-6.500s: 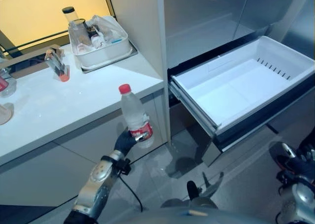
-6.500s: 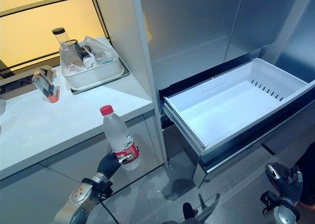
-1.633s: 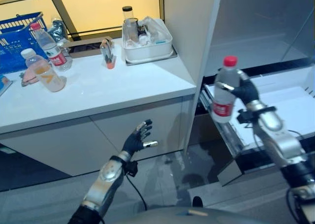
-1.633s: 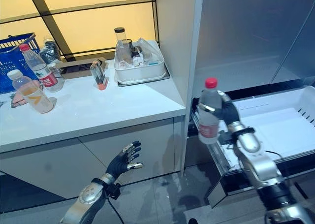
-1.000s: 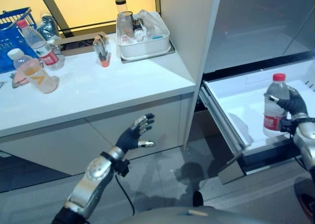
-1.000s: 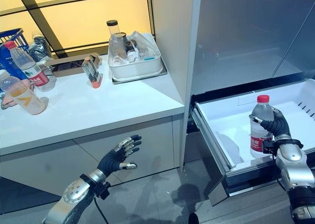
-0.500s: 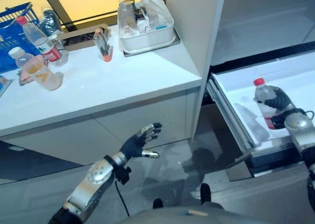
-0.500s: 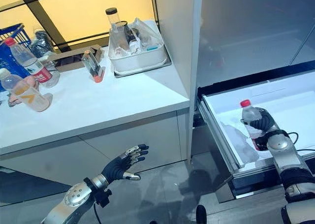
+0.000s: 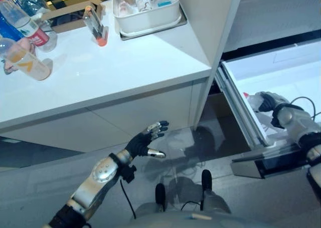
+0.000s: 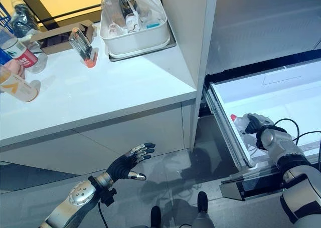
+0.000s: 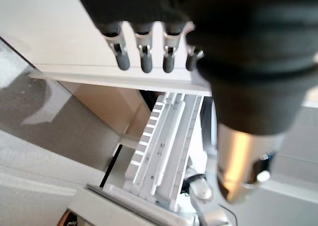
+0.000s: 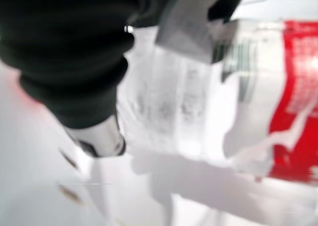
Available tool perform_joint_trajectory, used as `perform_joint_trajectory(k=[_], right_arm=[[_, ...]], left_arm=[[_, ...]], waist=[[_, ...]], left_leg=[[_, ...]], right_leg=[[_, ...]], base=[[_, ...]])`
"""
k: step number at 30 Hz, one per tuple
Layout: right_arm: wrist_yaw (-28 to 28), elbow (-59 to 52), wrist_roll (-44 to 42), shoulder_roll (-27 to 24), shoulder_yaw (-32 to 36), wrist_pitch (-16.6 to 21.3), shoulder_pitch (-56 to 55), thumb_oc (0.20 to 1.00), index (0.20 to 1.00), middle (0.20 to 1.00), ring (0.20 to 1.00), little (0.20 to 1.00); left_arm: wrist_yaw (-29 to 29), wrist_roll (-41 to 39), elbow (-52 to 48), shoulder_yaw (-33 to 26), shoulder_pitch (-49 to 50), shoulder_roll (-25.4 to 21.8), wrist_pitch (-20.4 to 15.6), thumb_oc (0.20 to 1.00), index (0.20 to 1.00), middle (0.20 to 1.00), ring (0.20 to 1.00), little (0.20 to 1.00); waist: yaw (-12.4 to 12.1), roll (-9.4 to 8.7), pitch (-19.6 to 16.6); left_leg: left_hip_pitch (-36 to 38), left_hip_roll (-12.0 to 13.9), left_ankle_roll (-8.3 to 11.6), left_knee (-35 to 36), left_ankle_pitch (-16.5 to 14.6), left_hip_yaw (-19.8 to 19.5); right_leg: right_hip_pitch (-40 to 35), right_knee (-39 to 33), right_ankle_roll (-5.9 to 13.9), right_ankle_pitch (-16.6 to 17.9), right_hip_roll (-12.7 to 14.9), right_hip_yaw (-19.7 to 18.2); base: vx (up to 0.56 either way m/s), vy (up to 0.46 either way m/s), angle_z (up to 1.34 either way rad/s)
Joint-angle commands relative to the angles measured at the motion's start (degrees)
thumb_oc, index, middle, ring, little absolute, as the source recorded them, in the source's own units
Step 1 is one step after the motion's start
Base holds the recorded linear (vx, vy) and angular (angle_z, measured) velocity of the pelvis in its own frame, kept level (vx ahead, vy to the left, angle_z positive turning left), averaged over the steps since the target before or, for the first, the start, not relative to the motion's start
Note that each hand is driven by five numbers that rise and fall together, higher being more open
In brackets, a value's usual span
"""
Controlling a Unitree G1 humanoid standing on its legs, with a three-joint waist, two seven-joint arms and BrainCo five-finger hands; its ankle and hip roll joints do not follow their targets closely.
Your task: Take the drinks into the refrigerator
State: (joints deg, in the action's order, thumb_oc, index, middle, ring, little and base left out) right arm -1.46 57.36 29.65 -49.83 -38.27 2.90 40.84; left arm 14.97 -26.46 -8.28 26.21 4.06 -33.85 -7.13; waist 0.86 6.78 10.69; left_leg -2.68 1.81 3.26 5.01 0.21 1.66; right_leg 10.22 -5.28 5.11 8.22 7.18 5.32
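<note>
A clear water bottle with a red cap and red label lies tilted low inside the open white refrigerator drawer, near its front left corner. My right hand is shut on the bottle's body, fingers curled round it. Out over the floor in front of the counter cabinet, my left hand is open and holds nothing, its fingers straight. Two more drinks stand on the white counter at far left: a red-labelled bottle and a bottle of orange drink.
A white tub of small items and a clear holder stand on the counter. A tall white panel separates counter and refrigerator. The drawer's front edge juts out over the floor.
My right hand has taken over the bottle from my left, lowered it into the drawer and tipped it over. The camera has tilted down. My left hand has opened.
</note>
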Motion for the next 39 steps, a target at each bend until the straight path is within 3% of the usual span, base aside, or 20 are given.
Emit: perform_joint_trajectory(k=[1, 6, 7, 8, 9, 14, 16, 20, 27, 34, 39], right_arm=[[-2.31, 0.96, 8.62, 5.65, -6.51, 0.93, 0.62, 0.200, 0.200, 0.200, 0.200, 0.200], [-1.41, 2.02, 8.04, 12.72, -6.20, 0.53, 0.06, 0.200, 0.200, 0.200, 0.200, 0.200], [-0.93, 2.19, 7.26, 13.88, -5.75, 0.44, -0.09, 0.329, 0.329, 0.329, 0.329, 0.329], [-0.68, 2.36, 6.57, 14.86, -5.48, 0.31, -0.25, 0.580, 0.580, 0.580, 0.580, 0.580], [-0.75, 2.51, 6.35, 15.89, -5.53, 0.30, -0.40, 1.000, 1.000, 1.000, 1.000, 1.000], [0.39, 2.14, 4.34, 17.76, -4.20, -0.18, -0.80, 1.000, 1.000, 1.000, 1.000, 1.000], [1.40, -0.21, -0.32, 17.26, -1.27, 0.13, -1.60, 1.000, 1.000, 1.000, 1.000, 1.000], [5.06, -11.56, -17.23, 14.13, 11.08, 1.93, -7.82, 1.000, 1.000, 1.000, 1.000, 1.000], [9.70, -31.90, -37.64, 11.33, 35.89, 8.62, -25.34, 1.000, 1.000, 1.000, 1.000, 1.000], [11.60, -47.27, -43.40, 14.69, 56.61, 13.80, -43.63, 1.000, 1.000, 1.000, 1.000, 1.000], [13.59, -46.45, -43.85, 17.32, 62.45, 14.75, -48.18, 1.000, 1.000, 1.000, 1.000, 1.000]], left_arm=[[-1.53, 1.71, -4.31, 0.01, -1.98, 1.35, -3.84, 1.000, 1.000, 1.000, 1.000, 1.000], [-3.29, 2.58, -3.31, 0.08, -3.14, 3.84, -4.13, 1.000, 1.000, 1.000, 1.000, 1.000], [-3.62, 2.87, -3.04, 0.18, -3.55, 4.27, -4.15, 1.000, 1.000, 1.000, 1.000, 1.000], [-3.89, 3.08, -2.92, 0.20, -3.84, 4.69, -4.16, 1.000, 1.000, 1.000, 1.000, 1.000], [-4.12, 3.21, -2.84, 0.13, -3.97, 4.92, -4.13, 1.000, 1.000, 1.000, 1.000, 1.000], [-4.80, 3.08, -2.71, -0.15, -4.34, 5.77, -4.22, 1.000, 1.000, 1.000, 1.000, 1.000], [-4.77, 3.06, -2.62, -0.49, -4.31, 5.84, -4.22, 1.000, 1.000, 1.000, 1.000, 1.000], [-4.79, 3.12, -2.44, -1.28, -3.79, 5.26, -4.48, 1.000, 1.000, 1.000, 1.000, 1.000], [-3.85, 1.67, -1.98, -4.76, -0.58, 2.45, -5.39, 1.000, 1.000, 1.000, 1.000, 1.000], [-3.53, 2.71, -0.07, -8.62, 3.30, 1.53, -5.80, 1.000, 1.000, 1.000, 1.000, 1.000], [-3.65, 3.01, 0.57, -9.47, 4.22, 2.06, -5.81, 1.000, 1.000, 1.000, 1.000, 1.000]], waist=[[0.38, -1.75, 2.58], [0.12, -1.41, 3.82], [0.11, -1.37, 3.98], [0.04, -1.35, 4.08], [0.05, -1.40, 4.13], [0.10, -1.69, 3.94], [0.29, -1.88, 3.76], [0.98, -2.69, 3.31], [3.13, -3.74, 1.83], [6.91, -4.15, 0.12], [8.22, -4.35, -0.58]], left_leg=[[-4.92, -1.51, 0.20, -0.01, 2.15, 0.94], [-5.73, -1.71, 0.10, -0.01, 2.49, 0.32], [-5.87, -1.74, 0.09, -0.01, 2.53, 0.25], [-5.93, -1.79, 0.08, -0.01, 2.52, 0.16], [-5.98, -1.80, 0.08, -0.01, 2.54, -0.04], [-6.08, -1.90, -0.01, -0.01, 2.38, -0.50], [-5.98, -1.98, -0.10, -0.01, 2.28, -0.72], [-5.70, -1.95, -0.25, -0.01, 2.13, -0.83], [-5.02, -1.84, -0.57, -0.01, 1.24, -0.32], [-4.25, -1.48, -0.66, -0.01, 0.15, 1.47], [-3.73, -1.19, -0.72, -0.01, -0.43, 2.57]], right_leg=[[0.00, 0.41, 2.83, -2.61, 1.73, -2.40], [0.45, 0.44, 2.67, -2.47, 1.93, -2.34], [0.55, 0.44, 2.67, -2.43, 1.95, -2.26], [0.60, 0.42, 2.65, -2.44, 1.90, -2.30], [0.60, 0.39, 2.63, -2.48, 1.85, -2.24], [0.44, 0.30, 2.65, -2.52, 1.98, -2.12], [0.41, 0.30, 2.72, -2.50, 1.97, -2.11], [0.20, 0.28, 2.87, -2.52, 1.95, -2.20], [0.10, 0.28, 3.06, -2.98, 1.69, -2.81], [0.57, 0.28, 3.30, -3.34, 1.21, -4.48], [0.83, 0.28, 3.40, -3.47, 0.96, -5.67]], base=[[-0.05, -0.005, -0.01], [-0.03, -0.007, 0.00], [-0.03, -0.005, 0.00], [-0.03, -0.003, 0.04], [-0.02, -0.007, 0.05], [0.00, 0.000, 0.00], [-0.01, 0.004, 0.03], [0.00, 0.000, 0.07], [0.02, 0.002, 0.02], [0.03, 0.018, -0.01], [0.02, 0.023, -0.18]])
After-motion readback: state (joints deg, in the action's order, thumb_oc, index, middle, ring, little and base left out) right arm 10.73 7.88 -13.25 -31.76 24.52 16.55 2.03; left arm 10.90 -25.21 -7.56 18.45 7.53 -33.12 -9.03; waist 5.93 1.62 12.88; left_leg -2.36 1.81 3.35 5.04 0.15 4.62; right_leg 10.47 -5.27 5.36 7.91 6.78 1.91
